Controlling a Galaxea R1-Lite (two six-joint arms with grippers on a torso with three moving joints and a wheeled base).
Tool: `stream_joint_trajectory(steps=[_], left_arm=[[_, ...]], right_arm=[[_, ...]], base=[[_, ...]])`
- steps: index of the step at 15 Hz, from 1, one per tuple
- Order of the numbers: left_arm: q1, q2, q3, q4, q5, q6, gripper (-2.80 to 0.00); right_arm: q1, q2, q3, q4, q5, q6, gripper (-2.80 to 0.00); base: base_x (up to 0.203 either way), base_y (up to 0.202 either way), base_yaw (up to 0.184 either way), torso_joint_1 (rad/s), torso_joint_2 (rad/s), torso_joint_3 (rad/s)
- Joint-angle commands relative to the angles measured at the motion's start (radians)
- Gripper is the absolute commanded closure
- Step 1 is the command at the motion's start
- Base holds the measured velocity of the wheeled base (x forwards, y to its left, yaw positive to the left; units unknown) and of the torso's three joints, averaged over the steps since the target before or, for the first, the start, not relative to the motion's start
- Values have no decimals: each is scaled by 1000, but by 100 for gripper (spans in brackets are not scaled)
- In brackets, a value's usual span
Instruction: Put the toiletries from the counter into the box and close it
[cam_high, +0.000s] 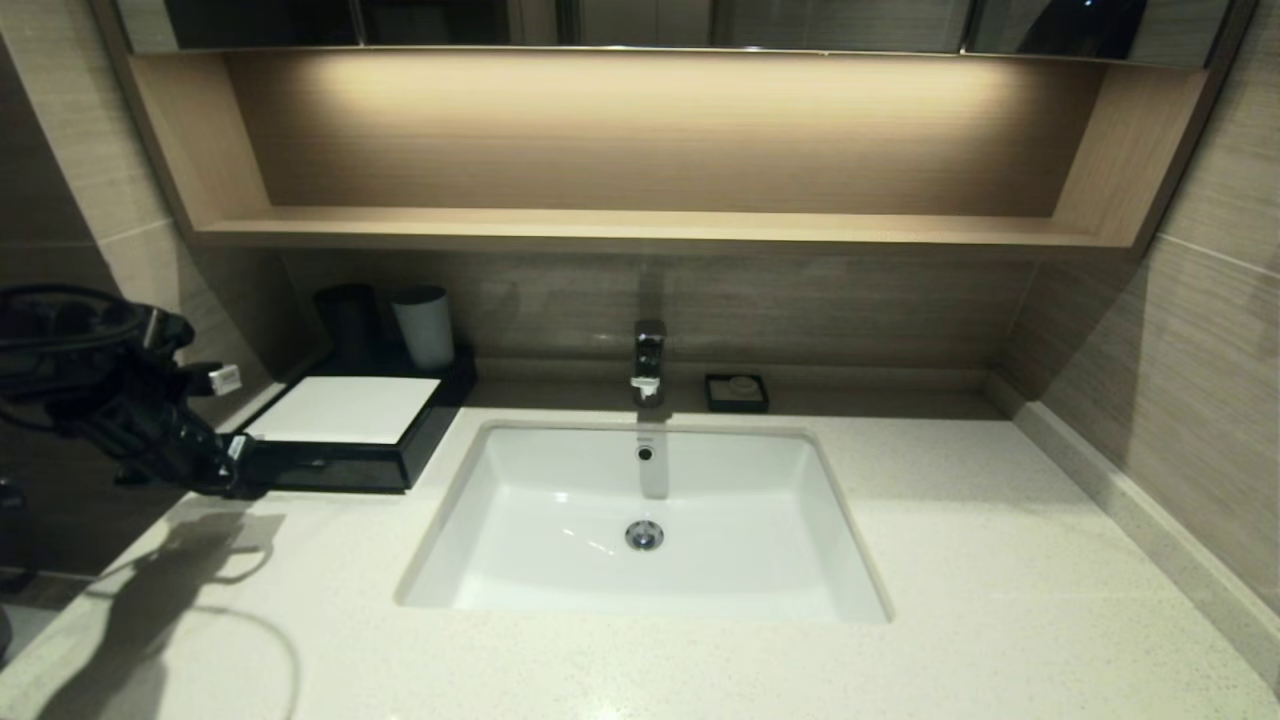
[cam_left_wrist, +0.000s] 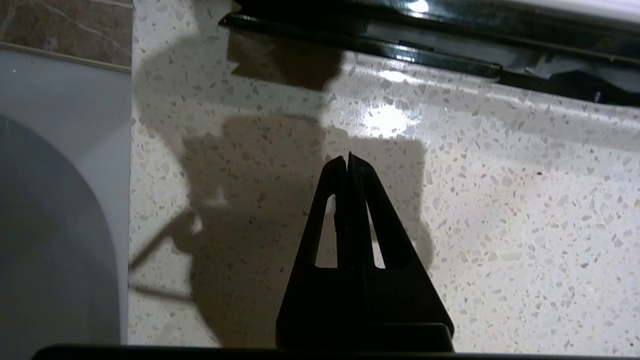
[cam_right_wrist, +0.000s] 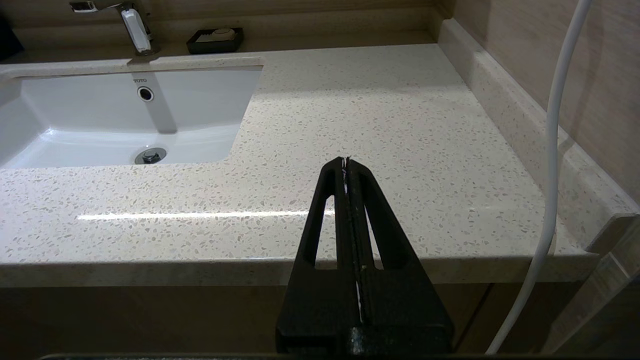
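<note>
Both grippers have their fingers pressed together and hold nothing. The left gripper hangs low over the speckled counter near its left edge, its tip just short of the front wall of the black box; in the head view it shows as a dark mass at the box's front left corner. The right gripper is parked off the counter's front edge toward the right corner, pointing across bare stone toward the back wall, and plays no part now.

The box sits on the counter's left side, between the sink and the left edge, with its white top fixed and its front drawer still sticking out a little, so it is not fully closed. Behind it, at the back left corner, stand a dark cup and a pale cup. A soap dish rests at the back edge just right of the tap.

No loose toiletries show anywhere on the counter, so the packing seems done and the closing step appears nearly finished. What remains, by my reading, is to push the drawer front in with the closed left fingertips, then to lift the left arm clear without nudging the box.
</note>
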Motion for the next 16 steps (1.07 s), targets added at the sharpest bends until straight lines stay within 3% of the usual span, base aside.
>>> stream_joint_trajectory(steps=[1, 12, 16], left_arm=[[-1, 57, -43, 3, -1, -3, 0], [-11, 81, -75, -154, -10, -62, 0], [-12, 63, -69, -154, -12, -67, 0]], right_arm=[[1, 0, 0, 0, 0, 0, 0], [0, 0, 0, 0, 0, 0, 0], [1, 1, 0, 0, 0, 0, 0]], base=[[0, 0, 0, 0, 0, 0], [0, 0, 0, 0, 0, 0], [0, 0, 0, 0, 0, 0]])
